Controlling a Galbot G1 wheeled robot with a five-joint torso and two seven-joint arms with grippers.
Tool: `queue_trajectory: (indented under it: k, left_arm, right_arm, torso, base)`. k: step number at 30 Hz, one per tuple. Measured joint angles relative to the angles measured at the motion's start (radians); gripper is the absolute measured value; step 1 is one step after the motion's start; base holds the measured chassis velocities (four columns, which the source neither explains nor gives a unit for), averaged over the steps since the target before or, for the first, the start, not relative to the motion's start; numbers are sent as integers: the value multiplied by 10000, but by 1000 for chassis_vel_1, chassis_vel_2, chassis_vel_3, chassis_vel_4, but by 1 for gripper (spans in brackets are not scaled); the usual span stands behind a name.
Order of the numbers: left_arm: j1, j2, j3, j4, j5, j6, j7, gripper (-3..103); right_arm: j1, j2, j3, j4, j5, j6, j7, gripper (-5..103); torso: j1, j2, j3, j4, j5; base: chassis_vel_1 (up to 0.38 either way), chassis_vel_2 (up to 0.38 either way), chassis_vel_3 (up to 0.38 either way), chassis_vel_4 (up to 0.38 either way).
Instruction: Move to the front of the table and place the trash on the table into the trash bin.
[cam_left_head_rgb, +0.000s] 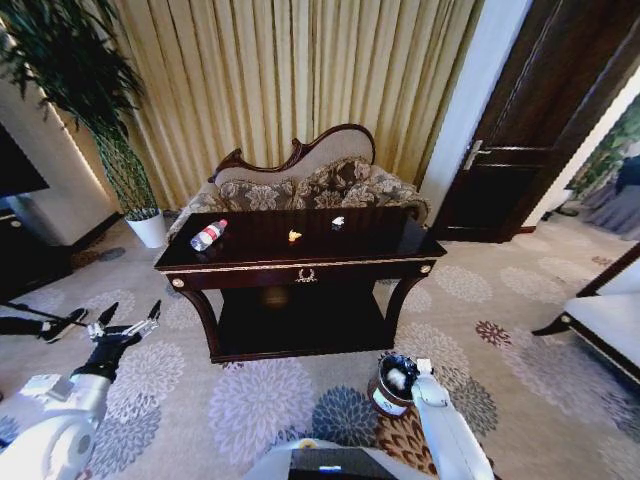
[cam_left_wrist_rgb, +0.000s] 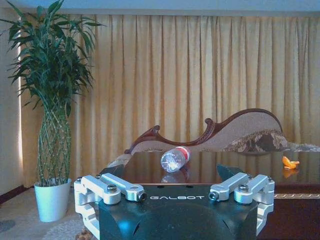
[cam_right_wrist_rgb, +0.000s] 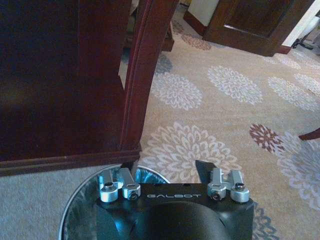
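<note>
The dark glossy table (cam_left_head_rgb: 370, 240) stands ahead of me, in front of the sofa. On its top lie a clear bottle with a red cap (cam_left_head_rgb: 209, 235) at the left end, an orange scrap (cam_left_head_rgb: 294, 236) in the middle and a white scrap (cam_left_head_rgb: 338, 222) behind it. The left wrist view shows the bottle (cam_left_wrist_rgb: 175, 158) and orange scrap (cam_left_wrist_rgb: 289, 162) at tabletop height. My left gripper (cam_left_head_rgb: 128, 318) is open and points level forward, a little above tabletop height and left of the table. My right gripper (cam_right_wrist_rgb: 167, 170) is open just above the trash bin (cam_left_head_rgb: 392, 400), which stands on the carpet by the table's front right leg (cam_right_wrist_rgb: 142, 75).
A floral sofa (cam_left_head_rgb: 300, 185) stands behind the table and a potted plant in a white pot (cam_left_head_rgb: 150, 228) at the back left. Dark doors (cam_left_head_rgb: 540, 130) are at the right, and another seat's edge (cam_left_head_rgb: 605, 320) sits at the far right. Patterned carpet lies open in front.
</note>
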Motion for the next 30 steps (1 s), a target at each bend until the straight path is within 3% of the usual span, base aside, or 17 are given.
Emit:
queue_trajectory:
  k: [1, 3, 4, 8, 9, 14, 16, 19, 21, 30]
  left_arm:
    - [-20, 0, -4, -1, 0, -9, 0, 100]
    - [-53, -24, -3, -16, 2, -9, -12, 100]
    - [-53, -24, -3, -16, 2, -9, -12, 100]
    - [-67, -76, 0, -138, 43, 2, -86, 100]
    - [-67, -76, 0, -138, 43, 2, -86, 100]
    - [-84, -101, -3, -259, 60, 46, -103, 100]
    - [-102, -127, 26, -290, 69, 65, -103, 100]
    - [-112, -140, 39, -298, 78, 73, -104, 100]
    - [-125, -169, 49, -331, 86, 89, -109, 100]
    - [-139, -211, -73, -410, 78, 138, -211, 100]
  right_arm:
    - [-98, -39, 0, 435, 331, 33, 0, 73]
    - [-291, -141, 1, 1394, 1236, 137, 2, 79]
    - [-291, -141, 1, 1394, 1236, 137, 2, 79]
    - [-723, -407, 82, 3870, 2432, 296, 3, 98]
    - [-723, -407, 82, 3870, 2432, 296, 3, 98]
    - [-1347, -813, -68, 7169, 2673, 195, 6, 100]
    - [-1476, -908, -267, 8590, 2899, -160, 5, 100]
    - [-1485, -937, -421, 9324, 3188, -492, 4, 100]
    - [-1385, -1045, -831, 10552, 3952, -1236, 4, 100]
    - [-1261, -1279, -1373, 10893, 4150, -1602, 2, 100]
  torso:
    - [0, 0, 0, 0, 0]
    - [1, 0, 0, 0, -2]
    - [1, 0, 0, 0, -2]
    - [0, 0, 0, -1, -1]
    - [0, 0, 0, -1, -1]
    - [0, 0, 0, -3, -2]
    - [0, 1, -1, 0, -6]
    - [0, 0, -1, 1, -3]
    - [0, 1, -1, 2, -6]
    - [0, 1, -1, 1, -1]
  base:
    - [0, 0, 0, 0]
    - [0, 0, 0, 0]
    - [0, 0, 0, 0]
    - [0, 0, 0, 0]
    - [0, 0, 0, 0]
    - [0, 0, 0, 0]
    - [0, 0, 0, 0]
    - [0, 0, 0, 0]
    - [0, 0, 0, 0]
    - [0, 0, 0, 0]
